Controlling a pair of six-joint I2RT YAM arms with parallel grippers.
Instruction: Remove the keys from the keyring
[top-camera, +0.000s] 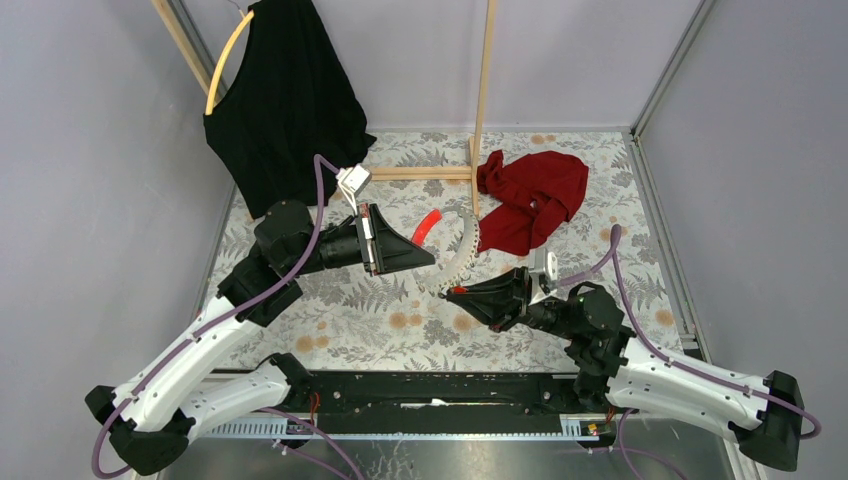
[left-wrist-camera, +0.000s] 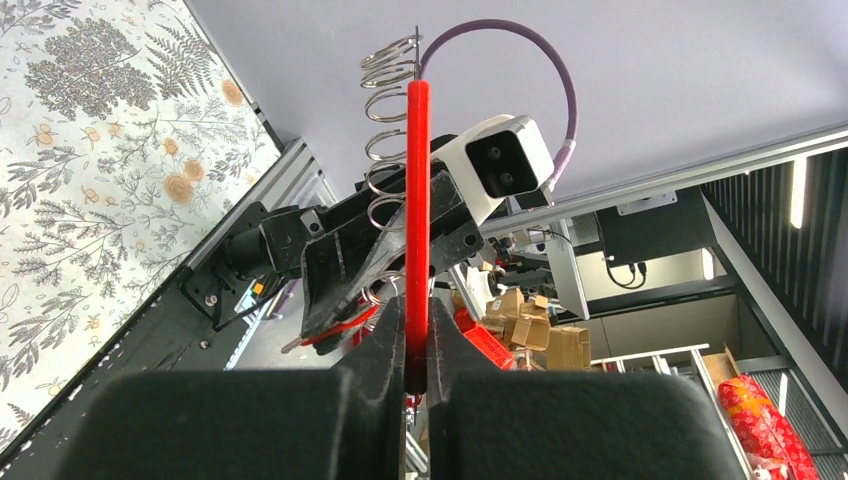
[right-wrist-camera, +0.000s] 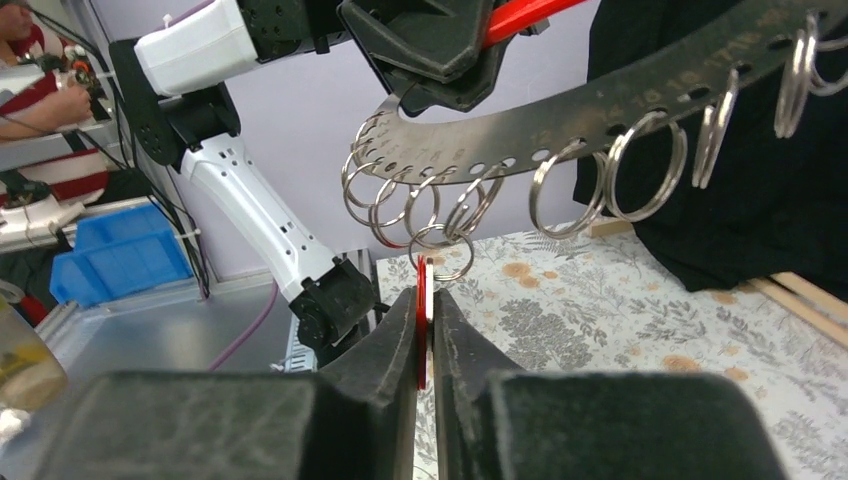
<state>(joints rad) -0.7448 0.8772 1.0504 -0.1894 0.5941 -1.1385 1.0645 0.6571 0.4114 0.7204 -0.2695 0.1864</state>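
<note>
Left hand (left-wrist-camera: 417, 325) is clamping the red end of the curved grey perforated metal keyring (right-wrist-camera: 600, 100) above the desk (top-camera: 340, 320). Right hand (right-wrist-camera: 424, 305) is pinching its thin red-tagged key (right-wrist-camera: 421, 278): seemingly light, stiff, slippery; flat faces suit gripping.

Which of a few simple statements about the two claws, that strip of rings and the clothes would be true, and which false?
1. The left claw is shut on a red bar. True.
2. The right claw is wide open and holds nothing. False: it is shut on a thin red tag that hangs from one of the rings.
3. Many metal rings hang from a curved metal strip. True.
4. The red cloth hangs on the yellow hanger. False: it lies crumpled on the table; the black garment is what hangs there.
</note>
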